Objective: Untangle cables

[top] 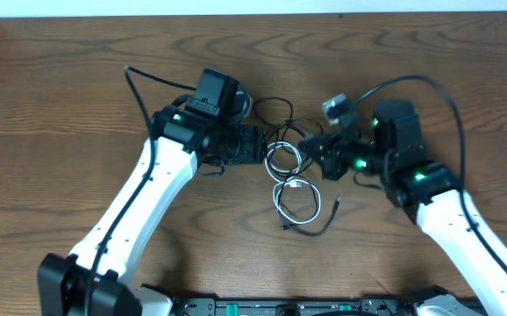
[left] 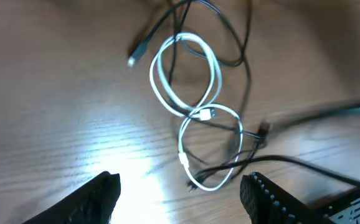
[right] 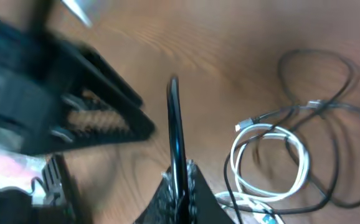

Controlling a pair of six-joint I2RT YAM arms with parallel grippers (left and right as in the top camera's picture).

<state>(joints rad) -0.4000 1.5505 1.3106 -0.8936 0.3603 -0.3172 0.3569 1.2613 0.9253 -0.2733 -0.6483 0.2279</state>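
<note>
A white cable [top: 286, 161] lies in two joined loops [left: 186, 81] at the table's middle, with a thin black cable [top: 322, 223] threaded through and around them. My left gripper [top: 255, 145] is open and empty, just left of the loops; its fingers [left: 180, 196] hover beside the upper white loop. My right gripper [top: 311, 144] sits just right of the tangle. It is shut [right: 180, 186] on a stretch of the black cable [right: 174, 124], which runs straight up from the jaws. The white loops [right: 273, 155] lie to its left.
The wooden table [top: 60, 132] carries both arms. The left gripper's body [right: 74, 106] fills the upper left of the right wrist view, close to my right fingers. A black plug end [left: 136, 56] lies left of the upper white loop. The arms' own thick black leads [top: 429, 83] arch above.
</note>
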